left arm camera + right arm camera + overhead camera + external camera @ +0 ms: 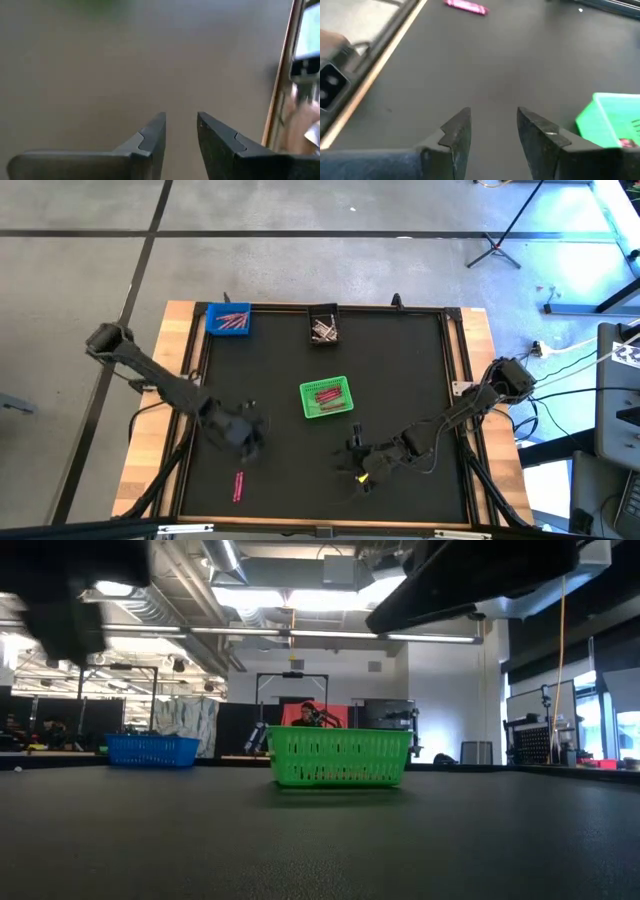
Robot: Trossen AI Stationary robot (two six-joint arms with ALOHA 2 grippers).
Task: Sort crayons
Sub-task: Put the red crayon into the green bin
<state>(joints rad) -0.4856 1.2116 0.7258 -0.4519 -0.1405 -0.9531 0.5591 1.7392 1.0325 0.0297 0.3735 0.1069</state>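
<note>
Mat [400,370], black, covers the table inside a wooden border. Green bin [326,399] sits near centre, red crayons [327,395] inside. Blue bin [228,319] at eleven o'clock holds pink-red crayons [231,319]; black bin [323,326] at twelve holds pale ones [322,331]. My left gripper [181,131] hangs over bare mat at eight o'clock from the green bin, fingers parted, nothing between them. My right gripper [492,125] hangs at five o'clock from that bin, likewise parted and empty. One magenta crayon [239,486] lies loose at seven o'clock, near the mat's front edge.
</note>
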